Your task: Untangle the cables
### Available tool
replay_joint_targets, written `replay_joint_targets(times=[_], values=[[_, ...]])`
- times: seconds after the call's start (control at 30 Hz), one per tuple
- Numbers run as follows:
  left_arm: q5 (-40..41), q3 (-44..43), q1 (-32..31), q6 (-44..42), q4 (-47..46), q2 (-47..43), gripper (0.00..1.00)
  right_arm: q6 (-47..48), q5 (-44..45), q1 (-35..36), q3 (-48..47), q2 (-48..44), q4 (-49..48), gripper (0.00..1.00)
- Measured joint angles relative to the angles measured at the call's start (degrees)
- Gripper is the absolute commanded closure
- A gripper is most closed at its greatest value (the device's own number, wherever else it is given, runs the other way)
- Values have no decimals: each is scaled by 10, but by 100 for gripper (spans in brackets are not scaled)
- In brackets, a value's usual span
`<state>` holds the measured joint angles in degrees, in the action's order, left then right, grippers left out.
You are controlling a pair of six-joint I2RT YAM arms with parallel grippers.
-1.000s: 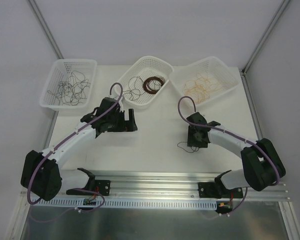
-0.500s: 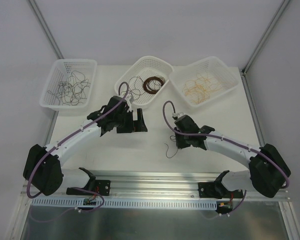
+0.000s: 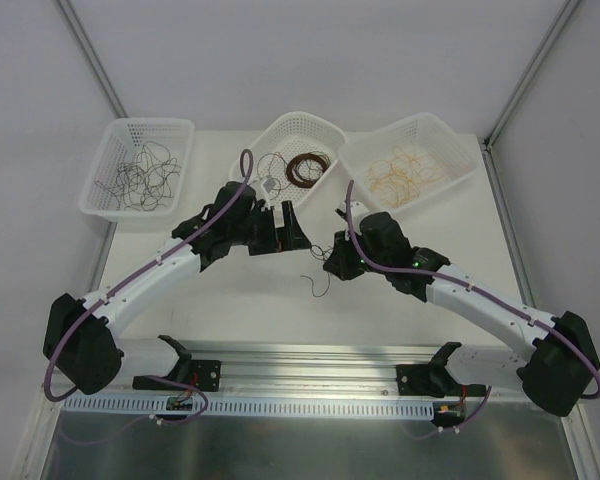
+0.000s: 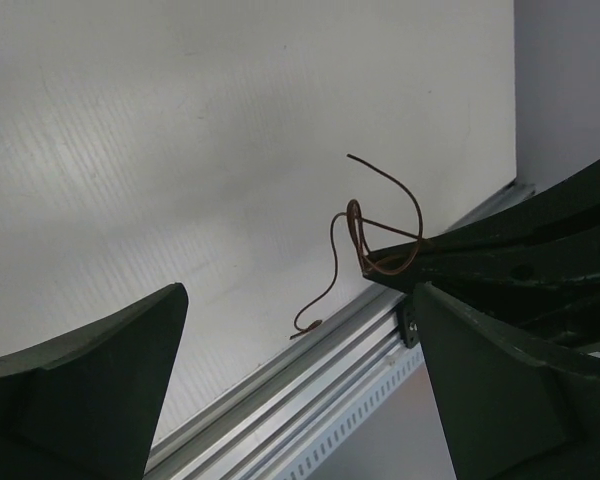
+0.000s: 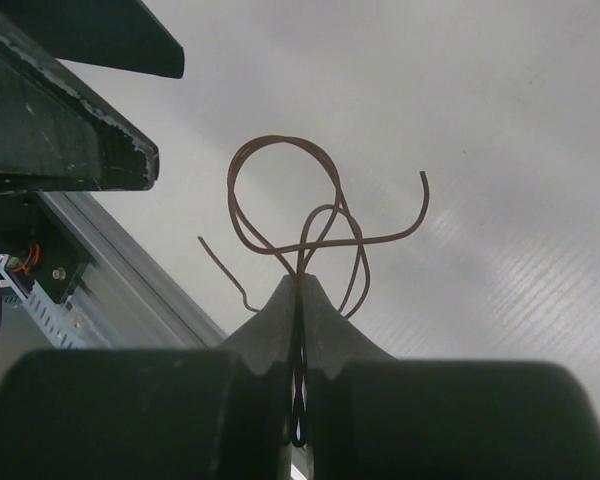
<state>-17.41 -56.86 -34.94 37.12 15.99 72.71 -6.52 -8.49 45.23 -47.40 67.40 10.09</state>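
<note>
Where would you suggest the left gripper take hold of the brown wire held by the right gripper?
Probably the free tail of the brown wire, approached from the left gripper, which faces it open: it hangs clear of the loops bunched at the right gripper.

Cable (image 5: 280,139) between the right gripper (image 5: 300,283) jaws: thin brown wire, smooth, slight sheen. Jaws matt black plastic. Bench (image 5: 500,150) beyond the jaws: matt white, finely ribbed; rail (image 4: 310,370) at its edge bare metal.
</note>
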Motion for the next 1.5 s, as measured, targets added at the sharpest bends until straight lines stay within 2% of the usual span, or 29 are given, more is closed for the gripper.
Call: replay_joint_targets(times=[0.2,0.37,0.47,0.57,0.6,0.67,0.7,0.77,0.83,0.93,0.97,1.07,1.3,1.5], values=[[7,-12,-16,70,-23,-1,21,-1,-13,1,-3,-1,-15,99],[16,-34,-34,114,-44,22,41,-1,-15,2,-3,-1,-22,99],[26,-34,-45,128,-46,40,50,-1,-15,3,-3,-1,-23,99],[29,-34,-53,139,-46,56,69,-2,-14,3,-3,-1,-24,99],[29,-34,-56,141,-46,60,81,-2,-14,4,-3,-2,-25,99],[30,-36,-56,143,-45,65,91,-2,-14,4,-3,-2,-26,99],[30,-39,-56,143,-45,68,100,-2,-14,4,-3,-2,-26,99],[30,-45,-56,140,-45,71,100,-2,-12,4,-3,-2,-26,98],[30,-54,-56,132,-45,73,100,-3,-10,4,-3,-2,-28,90],[35,-69,-56,110,-44,75,100,-4,-7,4,-10,-3,-27,55],[40,-75,-56,98,-44,76,100,-3,-5,4,-12,-4,-26,36],[52,-98,-55,61,-40,76,100,0,9,4,-14,-11,-17,18],[62,-206,-13,-40,-35,94,100,9,73,4,-16,-82,49,1],[63,-319,58,-93,-37,156,100,18,150,4,-25,-162,115,0]])
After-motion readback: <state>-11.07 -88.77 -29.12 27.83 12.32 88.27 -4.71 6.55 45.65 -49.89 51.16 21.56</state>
